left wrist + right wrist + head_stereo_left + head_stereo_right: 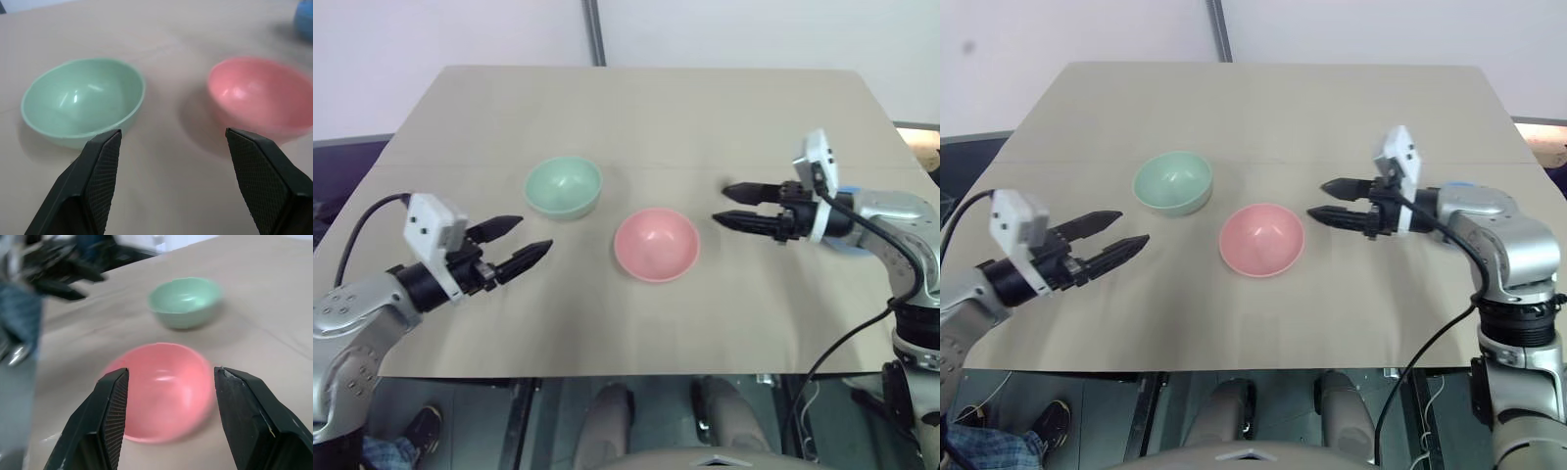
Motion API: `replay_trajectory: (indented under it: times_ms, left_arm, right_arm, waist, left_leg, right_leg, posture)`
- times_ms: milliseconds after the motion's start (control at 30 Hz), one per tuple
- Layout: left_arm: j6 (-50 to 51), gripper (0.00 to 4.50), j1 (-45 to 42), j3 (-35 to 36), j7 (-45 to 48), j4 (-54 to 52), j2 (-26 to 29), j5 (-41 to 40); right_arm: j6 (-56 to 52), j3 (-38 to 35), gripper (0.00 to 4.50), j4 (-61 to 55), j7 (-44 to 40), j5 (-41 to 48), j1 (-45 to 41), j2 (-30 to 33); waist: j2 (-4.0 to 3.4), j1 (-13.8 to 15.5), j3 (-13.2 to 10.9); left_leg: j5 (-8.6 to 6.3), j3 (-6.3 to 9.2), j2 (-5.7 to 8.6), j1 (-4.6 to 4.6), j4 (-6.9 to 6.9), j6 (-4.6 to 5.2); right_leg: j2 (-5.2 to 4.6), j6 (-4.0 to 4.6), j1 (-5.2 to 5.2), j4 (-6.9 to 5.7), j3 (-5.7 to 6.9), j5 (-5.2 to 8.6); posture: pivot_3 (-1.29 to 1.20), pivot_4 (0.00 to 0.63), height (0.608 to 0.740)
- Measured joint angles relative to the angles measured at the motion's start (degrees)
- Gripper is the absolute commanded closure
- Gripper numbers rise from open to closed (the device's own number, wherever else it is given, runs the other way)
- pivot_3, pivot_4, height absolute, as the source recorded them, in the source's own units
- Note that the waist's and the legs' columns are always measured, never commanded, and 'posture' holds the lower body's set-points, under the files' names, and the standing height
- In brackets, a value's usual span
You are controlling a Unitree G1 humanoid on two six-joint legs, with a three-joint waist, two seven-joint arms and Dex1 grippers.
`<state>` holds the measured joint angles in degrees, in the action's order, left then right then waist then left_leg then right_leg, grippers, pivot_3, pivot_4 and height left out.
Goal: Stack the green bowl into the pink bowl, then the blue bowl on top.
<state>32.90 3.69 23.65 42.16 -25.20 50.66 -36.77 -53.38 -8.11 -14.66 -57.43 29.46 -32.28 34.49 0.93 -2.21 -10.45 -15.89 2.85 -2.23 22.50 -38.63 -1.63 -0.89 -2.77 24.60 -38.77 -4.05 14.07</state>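
Observation:
The green bowl (564,186) stands upright on the table, left of centre. The pink bowl (656,244) stands upright beside it, nearer and to the right, apart from it. My left gripper (533,235) is open and empty, hovering left of both bowls and pointing toward them. In the left wrist view the green bowl (83,100) and pink bowl (259,93) lie ahead of its fingers. My right gripper (720,204) is open and empty, just right of the pink bowl (159,389) and pointing left. The blue bowl (305,17) sits under my right forearm, mostly hidden.
A tan cloth covers the table (636,108); its front edge (607,372) runs just below both arms. A grey pole (595,29) rises behind the far edge. A person's shoe (423,427) is on the floor at the lower left.

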Motion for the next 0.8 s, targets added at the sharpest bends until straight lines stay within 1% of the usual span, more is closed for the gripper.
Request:
replay_trajectory:
  times_ms: [100, 233, 267, 367, 467, 633, 800]
  left_arm:
    - [-2.14, 0.89, -3.34, -3.92, 0.43, 3.31, 0.16, 4.5]
    - [-9.12, 0.89, -13.93, -11.2, 3.66, 11.6, 3.26, 12.88]
    - [-10.56, 0.89, -15.52, -12.17, 4.2, 12.93, 3.48, 14.23]
    - [-16.39, 0.89, -22.76, -17.96, 7.14, 19.65, 3.66, 20.04]
    - [-20.39, 0.89, -27.35, -22.05, 10.05, 24.3, 3.6, 23.65]
    - [-26.59, 0.89, -32.2, -27.19, 14.16, 32.32, 2.41, 28.95]
    - [-32.46, 0.89, -35.92, -31.42, 15.77, 39.93, 0.85, 34.61]
  right_arm:
    - [0.51, -1.2, 1.45, 0.79, 1.88, 0.04, 2.11, 1.3]
    - [3.03, -1.73, 1.45, 0.96, 3.33, 0.08, 3.79, 2.59]
    - [3.38, -1.68, 1.45, 0.98, 3.61, 0.09, 3.81, 2.57]
    - [4.72, -1.46, 1.45, 0.98, 4.25, 0.26, 4.15, 2.75]
    - [5.25, -1.23, 1.45, 1.07, 5.07, 0.32, 4.16, 2.76]
    - [6.22, -1.16, 1.45, 1.28, 6.1, 0.47, 3.44, 3.1]
    - [6.43, -1.44, 1.45, 1.9, 6.86, 1.87, 2.99, 3.27]
  waist:
    - [-0.02, -0.27, -0.01]
    - [-0.02, -0.11, -0.02]
    - [-0.02, -0.19, -0.02]
    - [-0.02, -0.22, -0.02]
    - [-0.02, -0.18, -0.02]
    - [-0.02, -0.13, -0.02]
    - [-0.02, -0.13, -0.02]
  left_leg:
    - [0.0, -0.03, -0.01, 0.05, 0.02, 0.0]
    - [0.0, -0.01, -0.01, 0.04, 0.01, 0.0]
    - [0.0, -0.03, -0.01, 0.05, 0.01, 0.0]
    - [0.0, -0.04, -0.01, 0.11, 0.02, 0.0]
    - [0.0, -0.04, -0.01, 0.18, 0.02, 0.0]
    - [0.0, -0.02, 0.0, 0.18, 0.01, 0.01]
    - [0.0, -0.02, 0.0, 0.19, -0.02, 0.01]
  right_leg:
    - [0.01, 0.0, 0.09, -0.02, -0.04, 0.0]
    - [0.02, -0.01, 0.08, -0.06, -0.02, 0.0]
    - [0.02, -0.01, 0.09, -0.04, -0.03, -0.01]
    - [0.02, -0.01, 0.13, -0.01, -0.04, -0.01]
    - [0.02, -0.01, 0.16, 0.02, -0.04, -0.01]
    - [0.02, -0.02, 0.16, -0.01, -0.02, -0.01]
    - [0.02, -0.02, 0.16, -0.04, -0.02, -0.01]
  posture:
    - [0.0, 0.15, 0.74]
    - [0.0, 0.15, 0.74]
    - [0.0, 0.15, 0.74]
    - [0.0, 0.15, 0.74]
    - [0.0, 0.15, 0.74]
    - [0.0, 0.15, 0.74]
    - [0.0, 0.15, 0.74]
